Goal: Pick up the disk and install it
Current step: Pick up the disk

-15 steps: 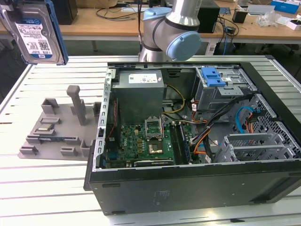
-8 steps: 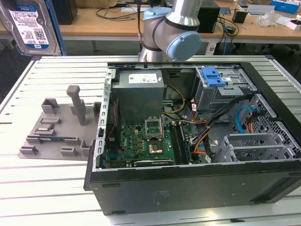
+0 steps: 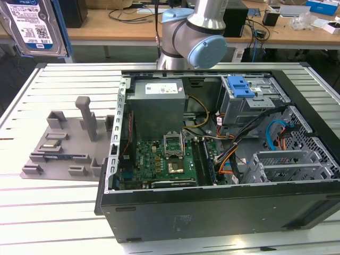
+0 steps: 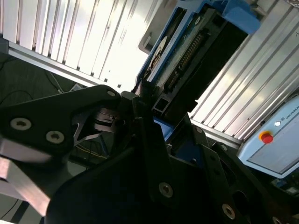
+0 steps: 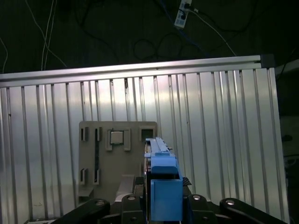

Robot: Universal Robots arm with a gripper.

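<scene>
In the exterior view the disk (image 3: 33,26) hangs raised at ten o'clock from the case (image 3: 212,212), label showing. A grey fixture (image 3: 64,143) lies at the case's nine o'clock. The arm (image 3: 194,37) stands at twelve, and the drive cage (image 3: 249,101) sits inside at two. In the first wrist view the gripper (image 5: 163,182) is clamped on the disk's blue bracket.

Silver disk (image 3: 33,29) bears white-and-blue label (image 3: 26,16), blue bracket (image 3: 61,26).

The disk (image 3: 33,25) partly beyond the exterior view's edge.
</scene>
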